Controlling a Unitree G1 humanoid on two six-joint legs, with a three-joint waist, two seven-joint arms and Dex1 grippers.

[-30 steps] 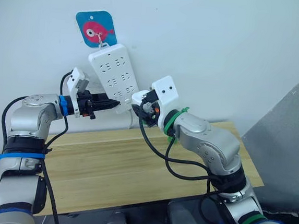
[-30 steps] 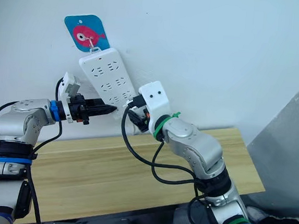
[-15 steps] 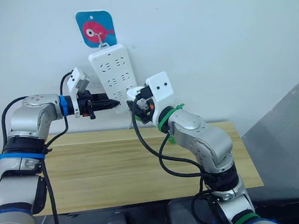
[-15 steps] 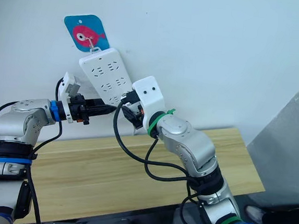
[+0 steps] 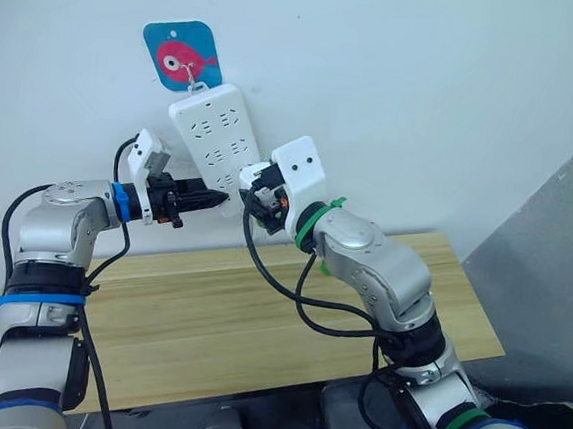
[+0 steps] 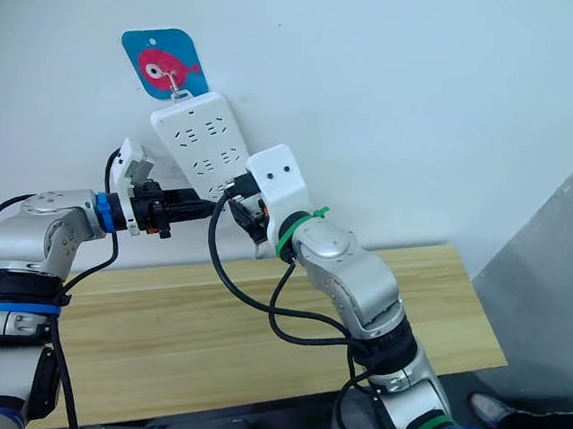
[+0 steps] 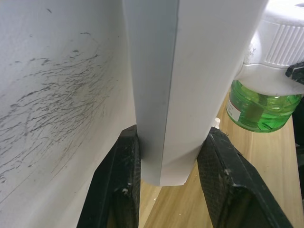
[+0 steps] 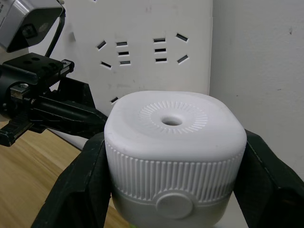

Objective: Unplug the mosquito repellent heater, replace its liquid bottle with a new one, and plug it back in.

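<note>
Since a second ago my right arm had carried the mosquito repellent heater (image 8: 173, 156) further toward the lower end of the power strip (image 5: 216, 140), which hung tilted from a fish hook (image 5: 183, 55) on the wall. I kept the left gripper (image 7: 168, 183) clenched on the strip's bottom edge, I think to steady it for plugging. The right gripper (image 5: 255, 190) grasped the heater by its sides, a green bottle (image 7: 261, 108) under it, above the wooden surface (image 5: 217, 319).

Head cameras look down; wrist cameras sit close, sharing the power strip (image 8: 142, 52).
</note>
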